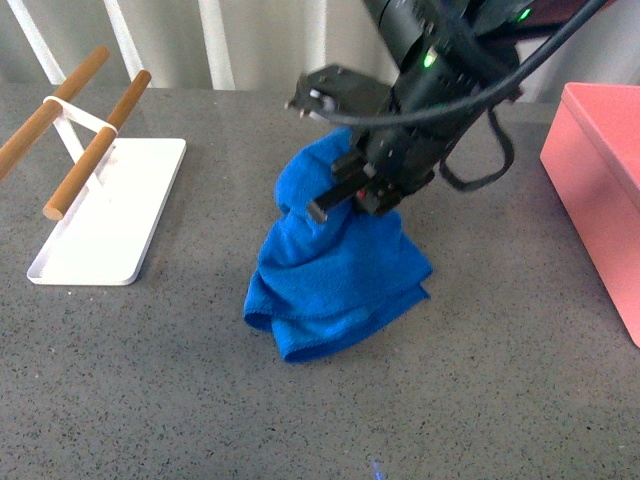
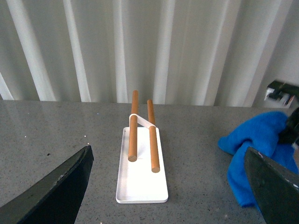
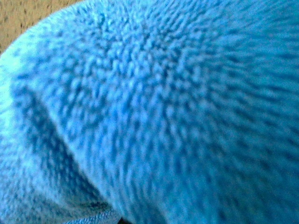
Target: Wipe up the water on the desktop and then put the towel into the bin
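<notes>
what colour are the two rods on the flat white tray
Warm light brown, like bare wood. The two round rods show best in the left wrist view.

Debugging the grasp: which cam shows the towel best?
Front view: the whole towel, bunched, with the right gripper clamped on its top. Left wrist catches only part at the frame edge; right wrist is just blurred blue fibres, too close.

Blue towel [image 1: 335,275], bunched on grey worktop [image 1: 490,400], pinched by right claw [image 1: 350,203]; white tray [image 1: 115,215] left, pink bin [image 1: 600,175] right.
</notes>
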You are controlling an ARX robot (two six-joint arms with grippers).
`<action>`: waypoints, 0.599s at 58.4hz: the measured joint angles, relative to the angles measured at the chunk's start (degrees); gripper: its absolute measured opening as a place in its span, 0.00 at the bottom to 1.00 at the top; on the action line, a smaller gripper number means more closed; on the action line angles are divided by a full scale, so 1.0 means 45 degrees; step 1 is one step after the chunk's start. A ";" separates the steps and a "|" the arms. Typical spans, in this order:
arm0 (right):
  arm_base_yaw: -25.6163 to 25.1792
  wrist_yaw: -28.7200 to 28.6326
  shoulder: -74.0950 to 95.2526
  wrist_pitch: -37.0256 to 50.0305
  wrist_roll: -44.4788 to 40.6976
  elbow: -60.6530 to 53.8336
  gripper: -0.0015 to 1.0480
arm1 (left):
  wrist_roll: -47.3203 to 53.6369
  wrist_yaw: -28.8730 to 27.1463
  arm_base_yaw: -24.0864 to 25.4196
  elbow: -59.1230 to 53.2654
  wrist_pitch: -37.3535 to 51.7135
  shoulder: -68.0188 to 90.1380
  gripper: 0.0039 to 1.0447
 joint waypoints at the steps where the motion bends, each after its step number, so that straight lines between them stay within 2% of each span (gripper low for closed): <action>1: -0.0121 0.0146 -0.0311 -0.0015 -0.0005 0.0010 0.03 | 0.0000 0.0000 0.0000 0.0000 0.0000 -0.0005 0.94; 8: -0.0811 0.0476 -0.1855 -0.0126 0.0034 0.0466 0.03 | 0.0000 0.0000 0.0000 0.0000 0.0000 0.0000 0.94; 15: -0.1593 0.1360 -0.3211 -0.0831 0.0486 0.1647 0.03 | 0.0000 0.0000 0.0000 0.0000 0.0000 0.0000 0.94; 26: -0.2846 0.2764 -0.4337 -0.2817 0.1807 0.3478 0.03 | 0.0000 0.0000 0.0000 0.0000 0.0000 0.0000 0.94; 35: -0.4056 0.3536 -0.4886 -0.4692 0.2739 0.3609 0.03 | 0.0000 0.0000 0.0000 0.0000 0.0000 -0.0005 0.94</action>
